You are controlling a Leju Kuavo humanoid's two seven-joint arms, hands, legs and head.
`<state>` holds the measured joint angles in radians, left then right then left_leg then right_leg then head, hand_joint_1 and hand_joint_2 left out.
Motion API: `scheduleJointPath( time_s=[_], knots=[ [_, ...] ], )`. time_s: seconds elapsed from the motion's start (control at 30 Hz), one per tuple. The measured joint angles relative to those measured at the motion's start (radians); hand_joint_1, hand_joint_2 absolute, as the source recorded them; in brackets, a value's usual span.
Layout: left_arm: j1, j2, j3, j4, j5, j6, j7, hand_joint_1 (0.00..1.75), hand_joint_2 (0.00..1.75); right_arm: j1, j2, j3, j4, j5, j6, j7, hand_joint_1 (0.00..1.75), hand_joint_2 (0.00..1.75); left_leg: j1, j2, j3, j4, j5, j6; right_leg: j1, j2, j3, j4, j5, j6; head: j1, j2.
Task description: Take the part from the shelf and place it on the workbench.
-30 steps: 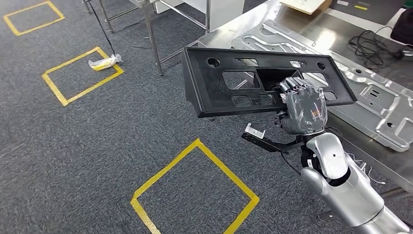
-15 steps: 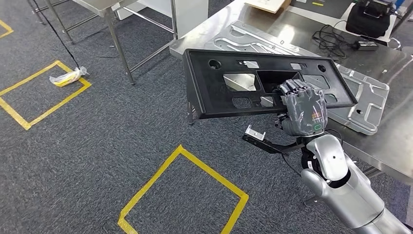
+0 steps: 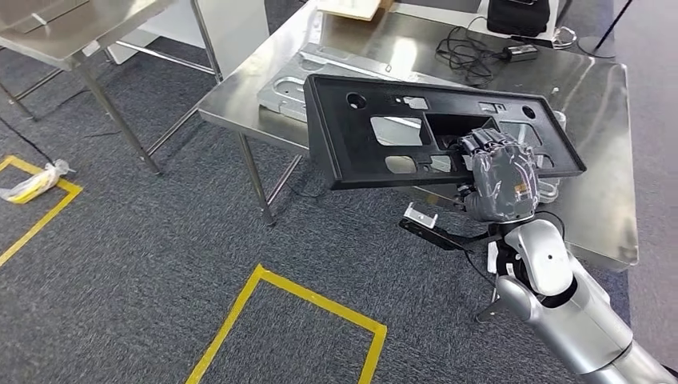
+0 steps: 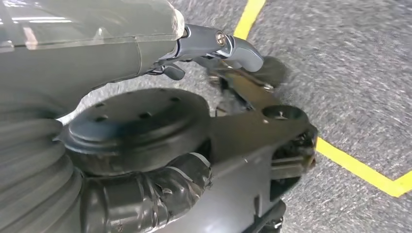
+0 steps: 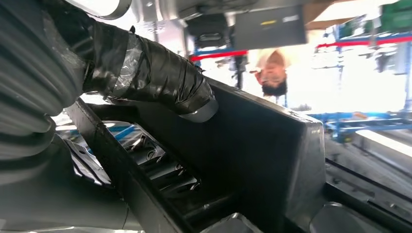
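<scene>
The part (image 3: 360, 152) is a long black plastic panel with several cut-outs. My right hand (image 3: 500, 180) grips it by the rim of a cut-out near its right end and holds it level in the air, over the near edge of the steel workbench (image 3: 608, 120). In the right wrist view the taped thumb (image 5: 165, 82) presses on the black part (image 5: 272, 160). In the left wrist view my left hand's finger (image 4: 160, 189) hangs over the grey carpet; its taped thumb is in front of my own black body.
A silver stamped metal panel (image 3: 288, 84) lies on the workbench under the part, with cables (image 3: 472, 52), a black box (image 3: 520, 12) and cardboard (image 3: 352, 8) farther back. A second steel table (image 3: 56, 28) stands far left. Yellow floor tape (image 3: 312, 292) marks squares. A person (image 5: 272, 73) stands beyond.
The camera has turned, so the whole scene slid left and the workbench now sits behind and under the part. My right hand keeps the same hold on the part.
</scene>
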<state>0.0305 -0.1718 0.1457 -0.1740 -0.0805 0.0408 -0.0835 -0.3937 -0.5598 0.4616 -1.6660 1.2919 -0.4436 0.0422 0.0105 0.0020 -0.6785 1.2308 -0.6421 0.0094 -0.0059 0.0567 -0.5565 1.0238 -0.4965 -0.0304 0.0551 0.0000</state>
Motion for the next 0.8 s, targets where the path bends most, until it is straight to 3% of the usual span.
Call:
scheduleJointPath(
  time_s=[0.1,0.13,0.17,0.2,0.27,0.33,0.37,0.43,0.47,0.6,0.73,0.8],
  knots=[
    [0.003,0.002,0.0,0.001,0.0,0.0,0.0,0.0,1.75,0.0,0.003,0.0,0.003,0.001,0.002,0.0,1.75,1.75,-0.004,-0.046,0.018,-0.16,0.174,0.015,-0.002,0.035,0.026,0.001,-0.028,0.012,0.001,0.0],
    [0.002,0.003,0.0,0.001,0.0,0.0,0.0,0.0,1.75,0.0,0.004,0.001,0.005,0.002,0.003,0.0,1.75,1.75,-0.007,-0.055,0.023,-0.187,0.207,0.02,-0.004,0.045,0.029,0.0,-0.033,0.019,0.001,0.0],
    [0.0,0.003,0.0,0.001,0.0,0.0,0.0,0.0,1.75,0.0,0.005,0.001,0.006,0.002,0.003,0.0,1.75,1.75,-0.011,-0.053,0.028,-0.196,0.215,0.025,-0.006,0.052,0.032,0.0,-0.035,0.026,0.001,0.0],
    [-0.002,0.003,0.0,0.001,0.0,0.0,0.0,0.0,1.75,-0.001,0.005,0.001,0.007,0.003,0.004,0.0,1.75,1.75,-0.011,-0.043,0.038,-0.205,0.214,0.03,-0.008,0.056,0.033,0.0,-0.034,0.031,0.0,0.0],
    [-0.003,0.003,0.0,0.001,0.0,0.0,-0.002,0.0,1.75,-0.004,0.005,0.001,0.007,0.003,0.006,0.0,1.75,1.75,-0.01,-0.025,0.061,-0.222,0.209,0.042,-0.007,0.025,0.021,0.031,-0.032,0.041,0.001,0.0],
    [-0.004,0.002,0.0,0.001,0.0,0.0,-0.003,0.0,1.75,-0.01,0.005,0.001,0.008,0.004,0.008,0.0,1.75,1.75,-0.008,-0.012,0.086,-0.233,0.198,0.05,-0.007,-0.027,-0.037,0.13,-0.055,0.05,0.002,0.0],
    [-0.004,0.002,0.0,0.001,-0.001,0.0,-0.003,0.0,1.75,-0.013,0.006,0.001,0.008,0.006,0.01,0.0,1.75,1.75,-0.008,-0.007,0.096,-0.235,0.189,0.052,-0.009,-0.042,-0.077,0.189,-0.078,0.056,0.002,0.0],
    [-0.003,0.001,0.0,0.001,-0.001,0.0,-0.003,0.0,1.75,-0.013,0.006,0.001,0.011,0.017,0.013,0.006,1.75,1.75,-0.007,0.003,0.119,-0.235,0.168,0.052,-0.014,-0.051,-0.145,0.266,-0.114,0.065,0.001,0.0],
    [-0.002,0.001,0.0,0.001,-0.001,0.0,-0.004,0.0,1.75,-0.013,0.006,0.001,0.013,0.025,0.014,0.01,1.75,1.75,-0.007,0.007,0.135,-0.235,0.156,0.051,-0.017,-0.053,-0.157,0.259,-0.108,0.069,0.002,0.0],
    [-0.003,-0.001,0.0,0.001,-0.002,-0.001,-0.006,0.0,1.75,-0.016,0.006,0.002,0.017,0.043,0.014,0.018,1.75,1.75,-0.006,0.015,0.188,-0.235,0.118,0.045,-0.019,-0.061,-0.123,0.095,0.016,0.069,0.002,0.0],
    [-0.003,-0.001,0.0,0.001,-0.002,-0.002,-0.007,0.0,1.75,-0.017,0.006,0.002,0.018,0.044,0.015,0.019,1.75,1.75,-0.006,0.015,0.192,-0.235,0.115,0.045,-0.019,-0.062,-0.119,0.078,0.03,0.068,0.002,0.0],
    [-0.004,-0.002,0.0,0.001,-0.002,-0.002,-0.007,0.0,1.75,-0.021,0.006,0.002,0.02,0.045,0.019,0.018,1.75,1.75,-0.006,0.016,0.198,-0.235,0.106,0.039,-0.014,-0.067,-0.113,0.05,0.054,0.061,0.002,0.0]
  ],
)
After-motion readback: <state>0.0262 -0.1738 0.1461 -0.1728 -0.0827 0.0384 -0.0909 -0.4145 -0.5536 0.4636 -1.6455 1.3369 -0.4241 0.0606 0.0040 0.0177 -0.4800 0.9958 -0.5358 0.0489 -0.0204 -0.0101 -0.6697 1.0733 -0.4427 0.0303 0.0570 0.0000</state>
